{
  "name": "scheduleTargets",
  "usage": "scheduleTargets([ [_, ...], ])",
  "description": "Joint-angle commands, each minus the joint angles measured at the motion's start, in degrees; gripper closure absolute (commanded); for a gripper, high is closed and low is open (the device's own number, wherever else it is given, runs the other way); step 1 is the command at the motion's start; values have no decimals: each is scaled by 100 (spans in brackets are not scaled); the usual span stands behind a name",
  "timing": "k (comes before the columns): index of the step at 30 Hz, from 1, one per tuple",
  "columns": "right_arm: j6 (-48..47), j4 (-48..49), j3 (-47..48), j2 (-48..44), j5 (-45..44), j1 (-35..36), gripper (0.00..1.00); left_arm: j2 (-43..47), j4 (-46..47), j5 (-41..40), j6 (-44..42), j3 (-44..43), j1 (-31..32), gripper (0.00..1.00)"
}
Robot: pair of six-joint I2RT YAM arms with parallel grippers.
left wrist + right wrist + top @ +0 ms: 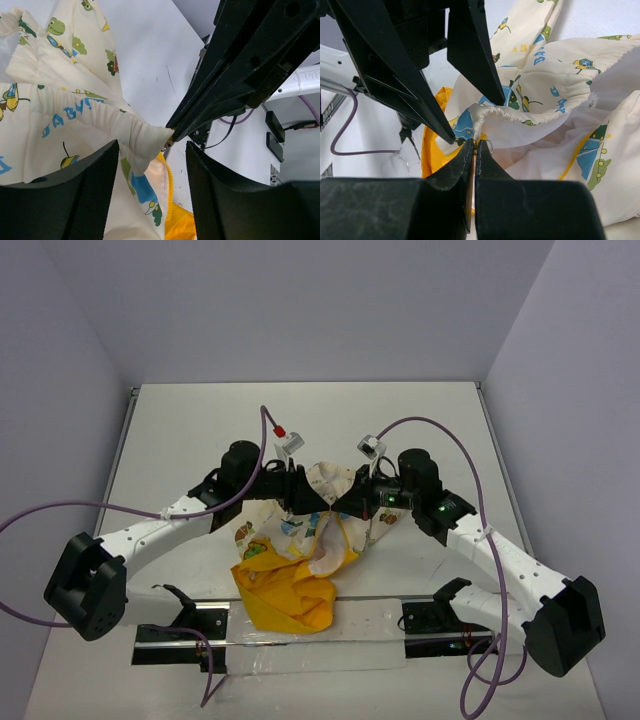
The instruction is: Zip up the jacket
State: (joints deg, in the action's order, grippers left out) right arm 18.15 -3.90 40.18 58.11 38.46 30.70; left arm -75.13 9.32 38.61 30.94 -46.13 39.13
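We see the left gripper (pixel 152 147) with its jaws wide apart, and the gathered hem of the cream, cartoon-printed jacket (pixel 75 115) lies between them over the white surface (pixel 145 50). The right gripper (pixel 172 131) reaches in from the upper right, its black jaws pinched on the hem's corner.

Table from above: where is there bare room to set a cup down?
The far table, from the jacket to the back wall, is bare. It is crowded in the middle, where the left tool and right tool meet at the jacket, and along the near edge by the rail.
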Motion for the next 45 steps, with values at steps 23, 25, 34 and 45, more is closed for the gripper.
scheduleTargets([
  [23, 137, -296, 587, 177, -461, -70, 13, -54, 91, -56, 716, -308, -176, 100],
  [25, 127, -519, 681, 64, -775, -106, 7, 46, 192, -259, 1043, -160, -278, 100],
  [34, 109, -1122, 768, -343, -2524, -222, 8, 554, 328, -1063, 2347, 376, -924, 100],
  [45, -76, -1499, 1011, 812, -3727, 302, 30, 1189, 16, -2152, 3298, 893, -1511, 100],
])
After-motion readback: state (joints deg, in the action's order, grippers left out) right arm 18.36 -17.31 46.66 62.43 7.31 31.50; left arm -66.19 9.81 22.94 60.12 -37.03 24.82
